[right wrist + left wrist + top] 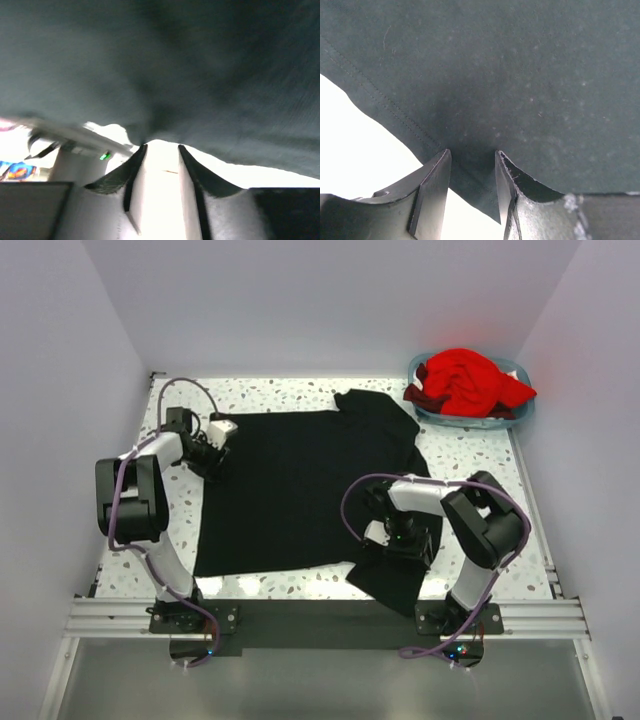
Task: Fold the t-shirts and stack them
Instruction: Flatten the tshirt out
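Observation:
The black t-shirt (300,485) lies spread flat on the table, with one sleeve at the near right (390,580). My left gripper (216,443) is at the shirt's far left edge. In the left wrist view it (472,156) is open, and a hemmed edge of the black cloth (485,80) lies between the fingers. My right gripper (398,540) is over the shirt's near right part. In the right wrist view it (161,146) is open at the edge of the black cloth (190,65), with bright table showing between the fingers. The red t-shirt (465,380) lies bunched in the basket.
A light blue plastic basket (500,420) stands at the far right corner. The speckled table (470,465) shows around the shirt. White walls close in the left, back and right. A metal rail (320,618) runs along the near edge.

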Motion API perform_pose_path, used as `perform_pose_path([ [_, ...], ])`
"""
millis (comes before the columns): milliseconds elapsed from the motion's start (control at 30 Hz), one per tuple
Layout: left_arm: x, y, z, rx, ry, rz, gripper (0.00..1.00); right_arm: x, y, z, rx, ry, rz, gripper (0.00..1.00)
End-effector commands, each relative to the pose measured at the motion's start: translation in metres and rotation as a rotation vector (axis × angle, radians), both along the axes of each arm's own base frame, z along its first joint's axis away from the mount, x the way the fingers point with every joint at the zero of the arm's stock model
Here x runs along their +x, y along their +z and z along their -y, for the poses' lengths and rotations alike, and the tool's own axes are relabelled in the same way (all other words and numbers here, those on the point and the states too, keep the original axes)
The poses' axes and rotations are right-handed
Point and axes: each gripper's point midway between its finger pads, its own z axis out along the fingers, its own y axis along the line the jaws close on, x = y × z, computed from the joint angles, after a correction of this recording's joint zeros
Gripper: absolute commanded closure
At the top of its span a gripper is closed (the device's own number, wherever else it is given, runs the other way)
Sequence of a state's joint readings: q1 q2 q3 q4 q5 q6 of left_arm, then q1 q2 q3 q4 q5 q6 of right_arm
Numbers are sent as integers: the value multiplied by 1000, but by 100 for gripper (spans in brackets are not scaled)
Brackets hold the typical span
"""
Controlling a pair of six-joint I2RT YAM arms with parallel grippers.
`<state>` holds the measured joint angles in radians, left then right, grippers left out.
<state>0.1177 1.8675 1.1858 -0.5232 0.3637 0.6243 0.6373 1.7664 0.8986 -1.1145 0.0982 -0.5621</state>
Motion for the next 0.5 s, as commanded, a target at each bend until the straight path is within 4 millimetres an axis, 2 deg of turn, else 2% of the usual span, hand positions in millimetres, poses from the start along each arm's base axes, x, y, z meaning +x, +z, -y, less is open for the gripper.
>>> perform_pose_path([
  [0, -47, -25, -25, 120, 55, -100, 55, -11, 30, -22, 118, 22, -104, 66],
  [33, -54, -26, -34, 151, 71, -111, 55, -13, 37, -29, 163, 13, -129, 65],
  [67, -58, -21, -38, 161, 77, -102, 56, -4, 49, -46, 244, 7, -114, 64],
  [100, -64, -20, -42, 168, 84, -112, 57, 1, 61, -51, 293, -32, -92, 64],
  [133, -65, -15, -50, 186, 107, -105, 57, 20, 75, -65, 365, -59, -40, 61],
  [167, -64, -11, -54, 188, 114, -99, 57, 29, 81, -70, 399, -101, -22, 61],
  [233, -50, 6, -51, 146, 99, -46, 52, 66, 85, -75, 435, -197, 56, 61],
  [267, -44, 12, -51, 140, 97, -23, 49, 78, 84, -75, 425, -239, 89, 62],
  [300, -27, 28, -43, 90, 76, 25, 47, 105, 72, -72, 399, -262, 166, 64],
  [333, -20, 35, -42, 76, 70, 40, 46, 126, 72, -72, 391, -270, 233, 65],
  [367, -15, 37, -39, 51, 95, 27, 46, 140, 69, -71, 374, -296, 280, 66],
  [400, 0, 51, -39, 37, 102, 62, 46, 157, 64, -69, 368, -318, 317, 67],
  [433, 4, 54, -34, 1, 98, 59, 46, 167, 49, -66, 329, -335, 305, 68],
  [467, 8, 52, -33, -16, 113, 48, 46, 185, 49, -69, 334, -358, 334, 71],
])
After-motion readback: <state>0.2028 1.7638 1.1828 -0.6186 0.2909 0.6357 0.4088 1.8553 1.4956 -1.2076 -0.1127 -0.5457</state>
